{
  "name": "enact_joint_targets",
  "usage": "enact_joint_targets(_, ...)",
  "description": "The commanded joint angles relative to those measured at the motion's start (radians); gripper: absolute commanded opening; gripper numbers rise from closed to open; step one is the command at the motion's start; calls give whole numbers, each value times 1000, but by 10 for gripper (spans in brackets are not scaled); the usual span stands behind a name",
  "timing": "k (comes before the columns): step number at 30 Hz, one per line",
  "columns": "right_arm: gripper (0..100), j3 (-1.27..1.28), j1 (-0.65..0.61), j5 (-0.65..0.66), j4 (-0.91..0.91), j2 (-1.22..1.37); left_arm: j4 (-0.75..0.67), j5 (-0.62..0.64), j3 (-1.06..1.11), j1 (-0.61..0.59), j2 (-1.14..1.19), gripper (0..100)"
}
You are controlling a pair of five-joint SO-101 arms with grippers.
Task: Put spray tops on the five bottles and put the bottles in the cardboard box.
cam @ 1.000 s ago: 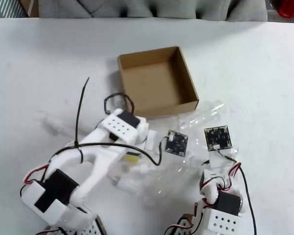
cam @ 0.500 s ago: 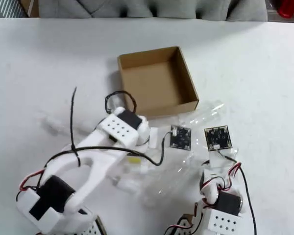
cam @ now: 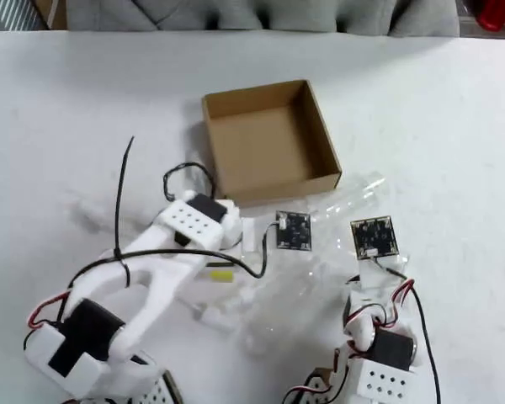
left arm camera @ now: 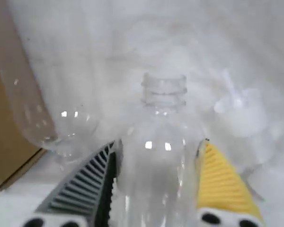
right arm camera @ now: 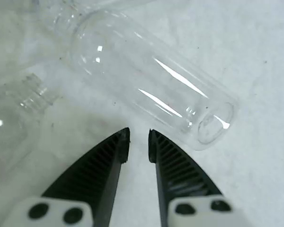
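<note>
My left gripper is shut on a clear uncapped bottle, its grey and yellow fingers pressing the body on both sides, the threaded neck pointing away. A second clear bottle lies beside the cardboard box. A white spray top lies a little beyond the held bottle. My right gripper hangs low over the table with only a narrow slit between its black fingers, holding nothing. Just past it lies another clear bottle, base toward me. The box stands open-topped behind both arms.
More clear bottles lie in front of the box and between the arms. White spray parts rest near the left arm, and another faint white piece lies to the left. The right arm sits low at the front.
The left arm's wrist has swung left and slightly back toward the box, taking its camera board along. The right arm has stayed still.
</note>
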Motion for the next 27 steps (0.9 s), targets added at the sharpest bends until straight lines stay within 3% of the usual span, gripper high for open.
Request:
enact_joint_targets(1, 41, 8, -4, 8, -5, -4, -3, 3, -25, -10, -67, 238)
enact_joint_targets(4, 41, 8, -4, 8, -5, -4, 35, 9, -61, -33, -65, 316)
enact_joint_targets(17, 41, 8, -5, 8, -5, -4, 35, 11, -83, -47, -68, 298)
enact_joint_targets(27, 41, 8, -5, 8, -5, -4, 2, 38, -83, 8, -71, 298)
